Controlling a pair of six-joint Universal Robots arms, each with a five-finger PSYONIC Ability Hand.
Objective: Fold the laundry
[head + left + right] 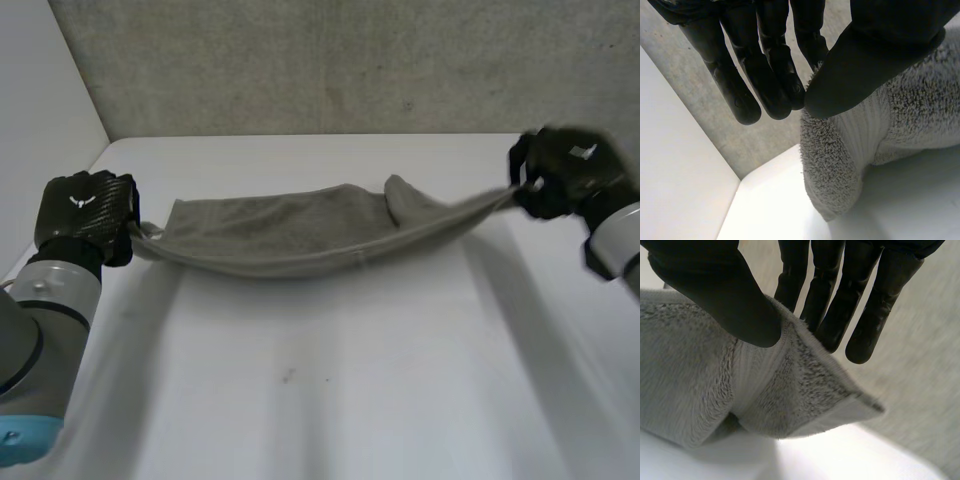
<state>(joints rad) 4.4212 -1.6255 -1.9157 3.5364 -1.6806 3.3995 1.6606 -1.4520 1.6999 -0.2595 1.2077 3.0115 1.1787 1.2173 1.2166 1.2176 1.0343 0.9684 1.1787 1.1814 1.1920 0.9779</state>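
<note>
A grey terry-cloth towel hangs stretched across the middle of the frame, its middle sagging low over the white counter. At mid left, the left robot hand pinches one end between its thumb and straight fingers. At upper right, the right robot hand pinches the other end the same way and holds it higher. A rough grey wall runs along the top.

The towel spans over the table: nine o'clock end in left hand, three o'clock end in right hand.
</note>
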